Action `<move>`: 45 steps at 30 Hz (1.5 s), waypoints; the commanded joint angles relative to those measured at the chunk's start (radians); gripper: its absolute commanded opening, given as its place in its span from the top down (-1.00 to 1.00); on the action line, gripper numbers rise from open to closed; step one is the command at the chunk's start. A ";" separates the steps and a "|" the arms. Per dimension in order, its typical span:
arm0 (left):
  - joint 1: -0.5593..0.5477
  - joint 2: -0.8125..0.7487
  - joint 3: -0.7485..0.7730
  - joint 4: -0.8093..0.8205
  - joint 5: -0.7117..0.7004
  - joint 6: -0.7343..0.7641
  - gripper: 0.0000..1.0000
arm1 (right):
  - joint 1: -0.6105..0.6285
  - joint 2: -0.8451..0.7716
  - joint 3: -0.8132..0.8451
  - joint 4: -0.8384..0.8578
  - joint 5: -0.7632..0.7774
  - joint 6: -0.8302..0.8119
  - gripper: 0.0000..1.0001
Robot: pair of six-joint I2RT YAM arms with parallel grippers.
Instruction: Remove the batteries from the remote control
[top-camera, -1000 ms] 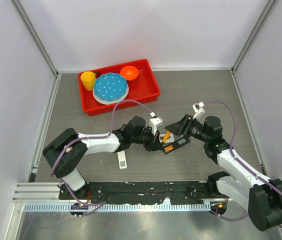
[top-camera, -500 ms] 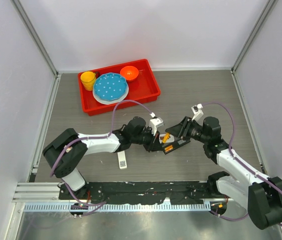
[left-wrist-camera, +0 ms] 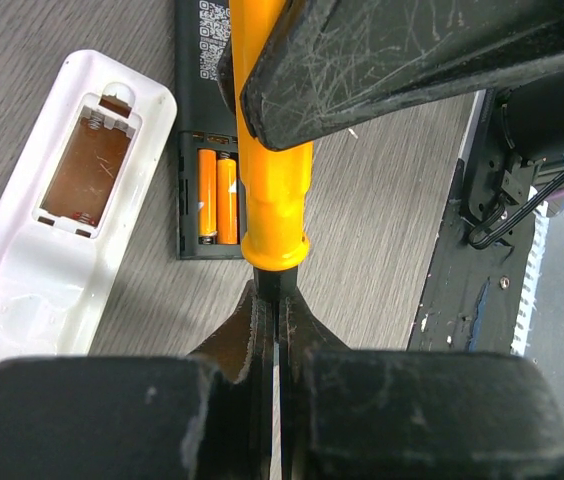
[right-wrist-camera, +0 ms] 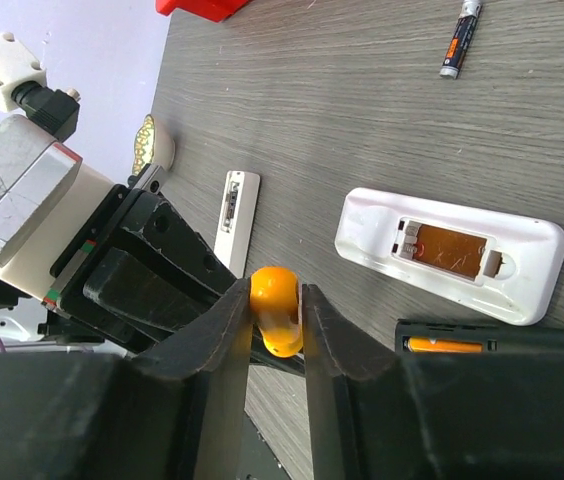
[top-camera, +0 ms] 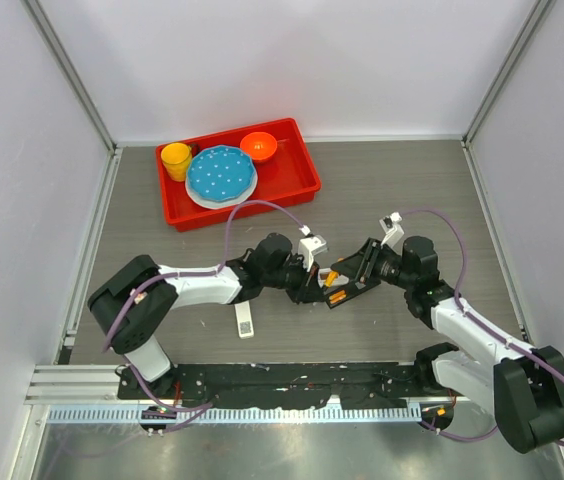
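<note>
- Right gripper [right-wrist-camera: 275, 297]: fingers drawn in on the rounded butt of the orange-handled screwdriver [left-wrist-camera: 274, 190], touching it on both sides; sits lower and further left than a second ago, closer to the left gripper
- Left gripper [left-wrist-camera: 277, 300]: fingers pressed almost together with only a thin slit between them, pinching the screwdriver's dark shaft just below the handle collar; position much as a second ago
- Second white remote: flat on the table [top-camera: 412, 190] beside the left arm; its small dark print is too small to read
- Black remote [left-wrist-camera: 197, 120]: back up, under the screwdriver, compartment open; QR code printed above the compartment, no other writing legible
- Batteries [left-wrist-camera: 217, 195]: two orange cells lying side by side in the black remote's compartment
- White remote [left-wrist-camera: 22, 270]: back up, just beside the black remote; compartment empty, spring contacts showing
- Loose cell [right-wrist-camera: 459, 38]: dark with an orange band and a silver end, on the table well apart from the white remote; print unreadable
- Red tray [top-camera: 287, 165]: back of the table, a little left of centre; holds a yellow cup [top-camera: 175, 160], a blue dotted plate [top-camera: 221, 173] and an orange bowl [top-camera: 259, 147]
</note>
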 commanded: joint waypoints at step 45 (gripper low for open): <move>-0.201 0.056 0.140 -0.243 -0.336 0.241 -0.45 | 0.001 -0.203 0.064 -0.303 0.474 -0.131 0.98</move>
